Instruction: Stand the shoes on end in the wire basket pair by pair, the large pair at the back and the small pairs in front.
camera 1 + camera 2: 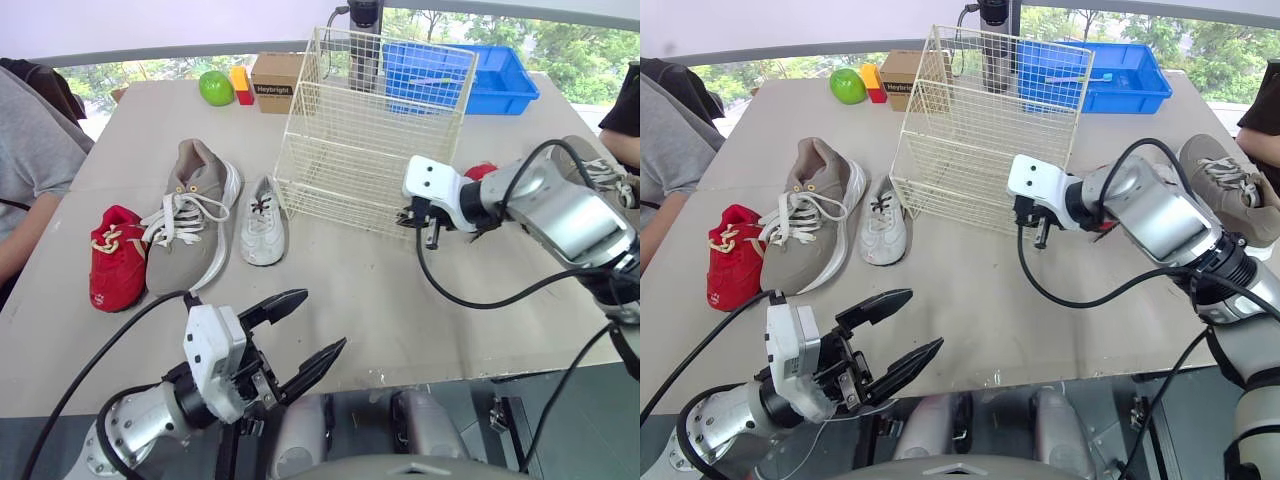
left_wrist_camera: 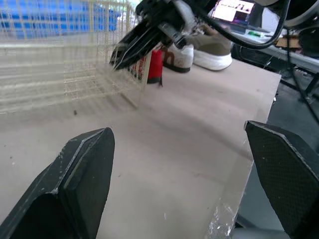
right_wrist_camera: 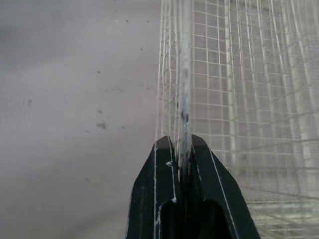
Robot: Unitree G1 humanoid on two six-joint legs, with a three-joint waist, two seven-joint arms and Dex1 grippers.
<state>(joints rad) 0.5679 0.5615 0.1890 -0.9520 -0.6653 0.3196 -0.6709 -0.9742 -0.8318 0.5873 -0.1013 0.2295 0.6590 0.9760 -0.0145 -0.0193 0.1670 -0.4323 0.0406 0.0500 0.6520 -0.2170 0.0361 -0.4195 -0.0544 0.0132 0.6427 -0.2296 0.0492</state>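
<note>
Beige surface (image 1: 350,300) is carrying a wire basket (image 1: 370,130) near its middle. Left of the basket, a red shoe (image 1: 115,258), a large grey shoe (image 1: 195,225) and a small white shoe (image 1: 262,222) are lying side by side. At the basket's near right corner, the right tool (image 1: 430,232) is clamping a wire. By the front edge, the left tool (image 1: 325,318) is hovering, fingers apart.

Left end effector (image 1: 324,318) agape, right (image 3: 178,141) clamped.

Second red shoe (image 1: 482,171) mostly hidden behind right arm
</note>
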